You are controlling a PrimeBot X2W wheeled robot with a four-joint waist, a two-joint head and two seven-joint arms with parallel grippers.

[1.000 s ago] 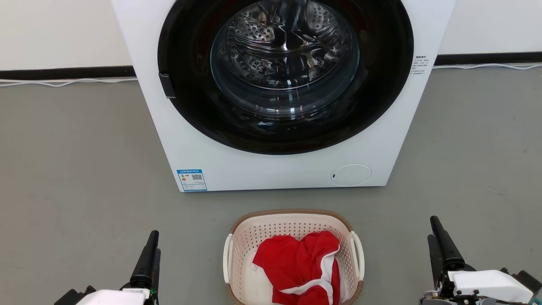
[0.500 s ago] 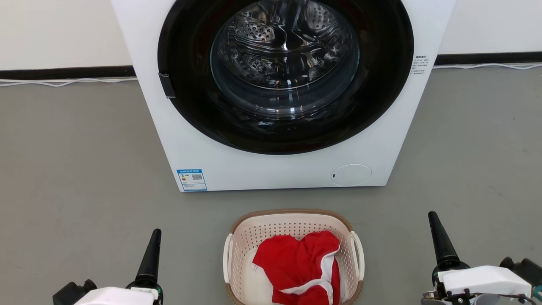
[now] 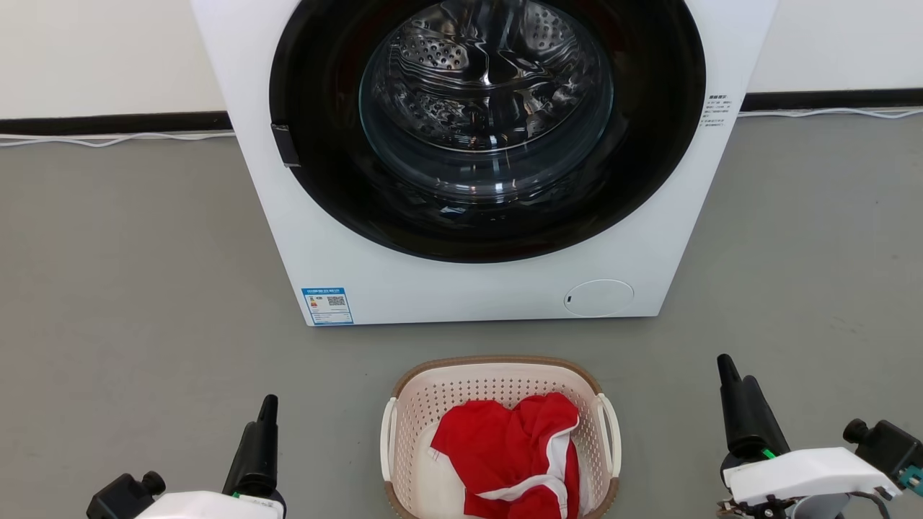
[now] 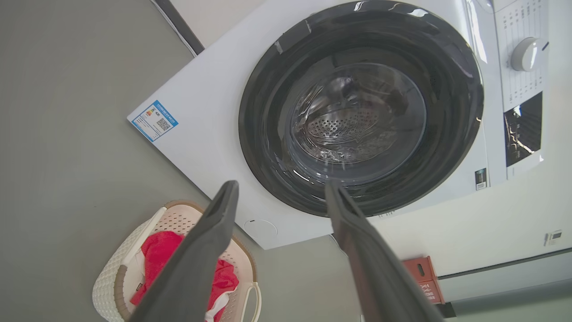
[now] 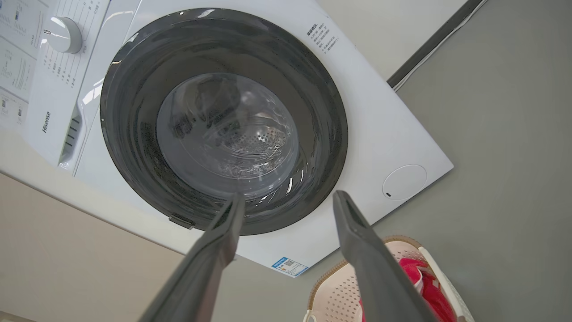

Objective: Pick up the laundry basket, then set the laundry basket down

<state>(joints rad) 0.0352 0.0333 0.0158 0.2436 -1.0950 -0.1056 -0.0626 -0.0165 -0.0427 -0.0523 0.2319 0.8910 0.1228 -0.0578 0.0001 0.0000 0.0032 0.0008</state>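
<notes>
A grey floor [image 3: 130, 288] ran back to a white wall [image 3: 108, 58], and a front-loading washer [image 3: 447, 288] stood on it with its round door [image 3: 649, 180] facing the robot. Near the washer's front, but apart from it, the laundry basket [image 3: 497, 360] sat on the floor with a red garment [image 3: 505, 447] heaped inside. The left end effector [image 3: 261, 414] hung low to the basket's left and the right end effector [image 3: 737, 369] to its right. Each was well apart from the basket and touched nothing. The wrist views showed both with fingers spread wide and nothing between them. Judged from this, no part of the task was done: the basket had not been lifted, and neither white side handle [image 3: 613, 432] was gripped. The whole job remained: closing in from both sides, taking hold, raising the basket, then setting it down.
</notes>
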